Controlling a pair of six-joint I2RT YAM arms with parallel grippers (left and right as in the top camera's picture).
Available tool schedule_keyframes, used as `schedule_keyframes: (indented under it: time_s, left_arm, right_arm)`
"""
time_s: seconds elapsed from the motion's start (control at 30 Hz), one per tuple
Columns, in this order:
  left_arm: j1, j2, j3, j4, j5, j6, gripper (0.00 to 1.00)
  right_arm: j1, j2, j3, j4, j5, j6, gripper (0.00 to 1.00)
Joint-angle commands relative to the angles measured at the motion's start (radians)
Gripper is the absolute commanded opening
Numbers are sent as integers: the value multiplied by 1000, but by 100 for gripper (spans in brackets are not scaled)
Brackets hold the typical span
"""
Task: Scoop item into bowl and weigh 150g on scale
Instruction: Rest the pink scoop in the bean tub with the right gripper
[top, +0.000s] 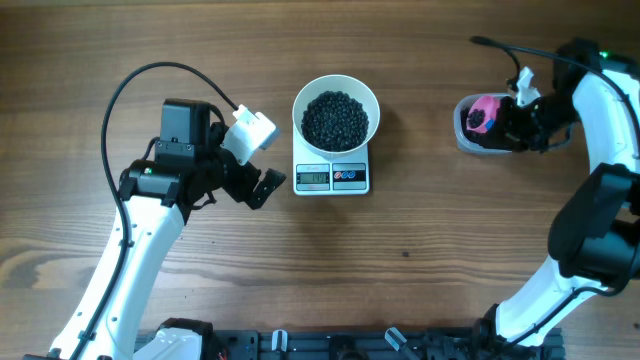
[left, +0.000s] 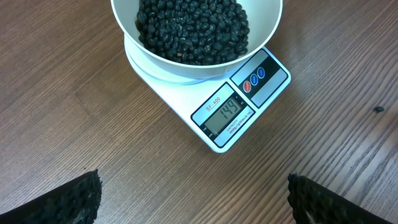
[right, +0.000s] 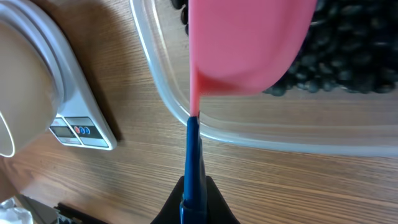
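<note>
1. wooden table (top: 400, 280) under both arms, with the scale (top: 333, 178) in the middle and a clear tub (top: 462, 135) at the far right.
2. white bowl (top: 372, 100) sits on the scale, well filled with black beans (top: 335, 120). the display (left: 224, 112) reads 149, so it looks just short of the target.
3. right gripper (top: 510, 115) is clamped on the blue handle (right: 191, 155) of a pink scoop (right: 249, 43), which hangs over the tub.
4. the tub holds more loose beans (right: 348, 56). how many lie in the scoop i cannot tell.
5. left gripper (top: 262, 160) is spread wide and holds nothing. it hovers just left of the scale, apart from it.
6. the step in hand seems to be a final top-up. only a few beans are wanted, so take a shallow scoop.
7. carry it level to the bowl, tip slowly, and watch the display. a full pour would likely overshoot.
8. keep the scoop off the rim, since a push would upset the reading.
</note>
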Motion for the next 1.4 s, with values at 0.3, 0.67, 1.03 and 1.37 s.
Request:
schedule_keyframes:
  time_s: [0.3, 0.67, 1.03, 1.37]
  left_arm:
    - [5, -3, -6, 3, 5, -3, 100]
    - [5, -3, -6, 2, 5, -3, 100]
    - [5, -3, -6, 3, 5, -3, 100]
    - [5, -3, -6, 3, 5, -3, 100]
  right_arm:
    - [-16, -32, 27, -40, 126, 108, 4]
    - [37, -59, 61, -81, 111, 76, 4]
    - [33, -105, 61, -85, 156, 125, 4]
    - [87, -105, 61, -135, 317, 189, 4]
